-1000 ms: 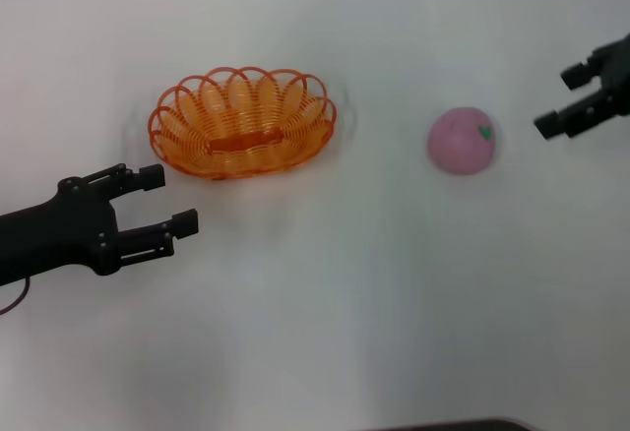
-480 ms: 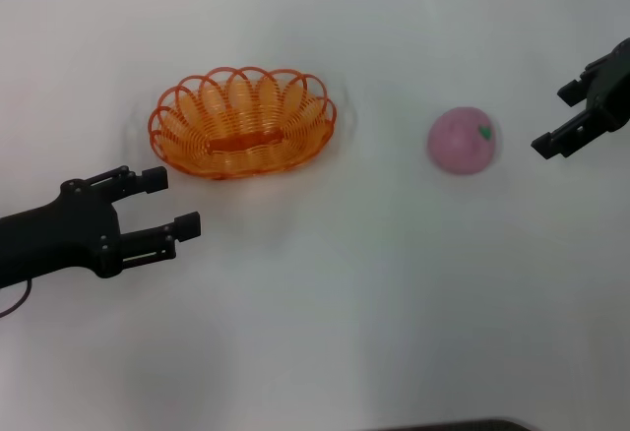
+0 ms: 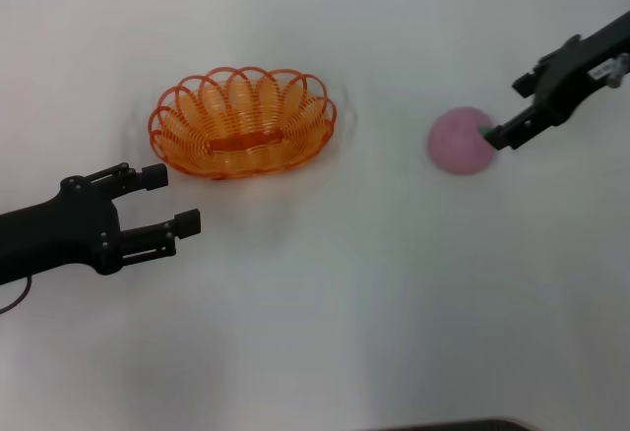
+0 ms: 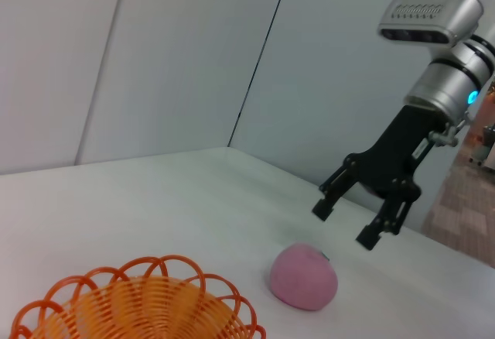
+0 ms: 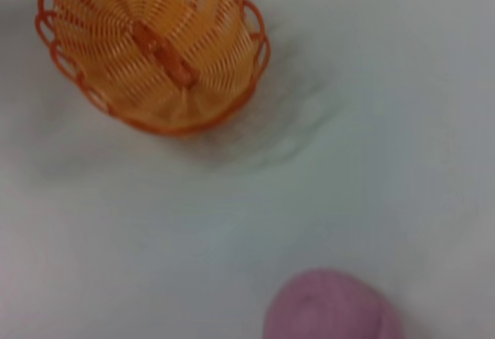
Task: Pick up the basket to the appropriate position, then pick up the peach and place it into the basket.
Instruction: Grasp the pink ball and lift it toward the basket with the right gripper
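Observation:
The orange wire basket stands empty on the white table, left of the middle; it also shows in the left wrist view and the right wrist view. The pink peach lies to its right, also in the left wrist view and the right wrist view. My right gripper is open, just to the right of the peach and above it, also seen in the left wrist view. My left gripper is open and empty, in front of the basket's left end.
The white table has nothing else on it. Grey wall panels stand behind the table in the left wrist view.
My right gripper has moved left toward the peach and now reaches its right edge. The left arm, basket and peach have not moved.

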### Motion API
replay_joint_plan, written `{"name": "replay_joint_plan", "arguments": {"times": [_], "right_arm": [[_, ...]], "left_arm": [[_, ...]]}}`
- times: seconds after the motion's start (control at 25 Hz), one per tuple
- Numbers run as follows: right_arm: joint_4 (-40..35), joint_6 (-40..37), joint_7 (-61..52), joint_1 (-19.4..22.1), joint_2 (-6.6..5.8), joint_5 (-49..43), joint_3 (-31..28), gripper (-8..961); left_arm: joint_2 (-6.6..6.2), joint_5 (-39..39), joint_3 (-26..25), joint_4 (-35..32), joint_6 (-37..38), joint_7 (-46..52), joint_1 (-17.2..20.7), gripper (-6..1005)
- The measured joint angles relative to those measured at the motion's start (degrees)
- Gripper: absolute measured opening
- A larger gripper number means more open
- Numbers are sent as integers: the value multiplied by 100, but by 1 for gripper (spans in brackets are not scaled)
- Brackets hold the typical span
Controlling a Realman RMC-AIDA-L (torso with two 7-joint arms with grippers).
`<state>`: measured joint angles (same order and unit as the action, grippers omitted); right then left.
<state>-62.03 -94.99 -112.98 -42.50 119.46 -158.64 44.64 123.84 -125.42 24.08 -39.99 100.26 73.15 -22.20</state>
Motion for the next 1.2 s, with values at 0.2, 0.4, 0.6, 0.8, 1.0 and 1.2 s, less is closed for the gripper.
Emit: {"name": "replay_joint_plan", "arguments": {"times": [0.2,0.4,0.6,0.8,1.0,1.2], "right_arm": [[577,629,39,-25,-1,448,228,945],[879,980,89,-54,6,660,484,945],[962,1053,55,-110,7,691,612,946],[977,1055,31,-113,7,700,633,946],[967,1032,-71,-158,-8,665,723,946],[892,997,-389,-209,-78,564,1201,946]], "left_arm": [[4,37,0,10,80,-18,9,827],[5,15,0,67,88,-25,-11,827],[-5,-2,0,77,90,-32,-21,826],[-10,-17,0,69,94,-34,-14,826],[-10,-18,0,62,100,-37,-5,826],[-10,-19,38,65,75,-38,-21,824]]}}
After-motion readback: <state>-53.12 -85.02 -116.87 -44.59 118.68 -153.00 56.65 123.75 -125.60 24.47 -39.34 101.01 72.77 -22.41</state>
